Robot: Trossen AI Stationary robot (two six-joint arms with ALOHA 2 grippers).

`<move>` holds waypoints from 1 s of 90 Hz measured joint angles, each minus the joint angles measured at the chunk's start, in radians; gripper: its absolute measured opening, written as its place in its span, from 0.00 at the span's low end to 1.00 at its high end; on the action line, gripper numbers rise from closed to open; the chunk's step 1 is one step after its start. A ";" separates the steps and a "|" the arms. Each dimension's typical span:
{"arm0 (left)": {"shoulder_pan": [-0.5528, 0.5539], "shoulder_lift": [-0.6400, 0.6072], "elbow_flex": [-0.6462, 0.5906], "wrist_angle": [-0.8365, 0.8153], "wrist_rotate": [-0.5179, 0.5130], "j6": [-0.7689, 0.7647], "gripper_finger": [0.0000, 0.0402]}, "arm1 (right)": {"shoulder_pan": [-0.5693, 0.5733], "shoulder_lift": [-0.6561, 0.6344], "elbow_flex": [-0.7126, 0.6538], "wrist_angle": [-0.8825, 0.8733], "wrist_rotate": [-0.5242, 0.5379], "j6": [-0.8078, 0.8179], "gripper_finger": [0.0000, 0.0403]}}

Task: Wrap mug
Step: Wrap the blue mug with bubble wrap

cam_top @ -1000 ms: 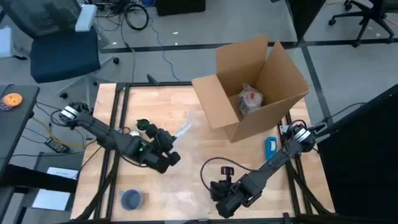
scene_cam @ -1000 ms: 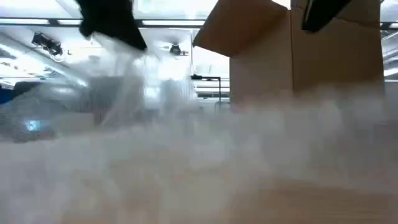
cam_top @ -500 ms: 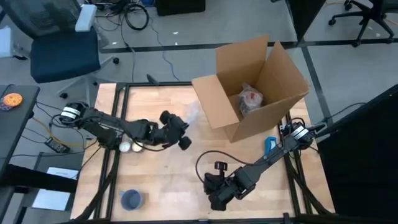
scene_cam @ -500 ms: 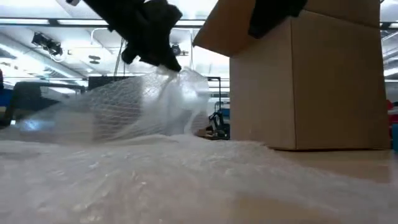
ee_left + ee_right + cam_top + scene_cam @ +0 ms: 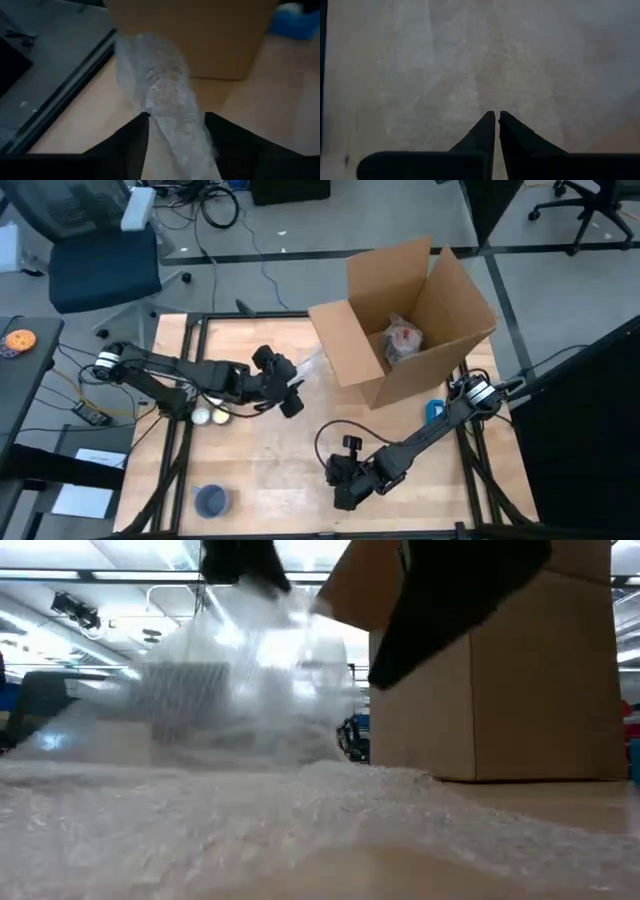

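Bubble wrap (image 5: pixel 165 100), light, limp and slippery, hangs mid-frame from the left gripper (image 5: pixel 172 122) pinching its edge, the best hold, while the right gripper (image 5: pixel 496 116), pressed together, stays apart from it.

At the frame's lower left in the high view, the mug (image 5: pixel 211 500) is too small to detail; the low view's bubble wrap (image 5: pixel 250 690) is blurred, hiding it

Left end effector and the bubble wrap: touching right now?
Touching. The left wrist view shows the bubble wrap pinched between the left end effector fingers, running out toward the cardboard box.
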 joint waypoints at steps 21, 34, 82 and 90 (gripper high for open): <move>-0.055 0.001 0.085 -0.186 0.088 -0.034 0.51 | -0.008 0.000 -0.018 0.035 0.000 0.001 0.01; -0.080 0.001 0.089 -0.364 0.114 -0.149 0.52 | -0.009 0.000 -0.018 0.040 0.000 0.008 0.01; -0.382 0.007 0.089 -0.609 0.564 -0.610 0.52 | -0.008 0.000 -0.018 0.053 -0.001 0.010 0.00; -0.461 0.007 0.089 -0.609 0.568 -0.672 0.52 | -0.008 0.000 -0.018 0.052 -0.001 0.008 0.01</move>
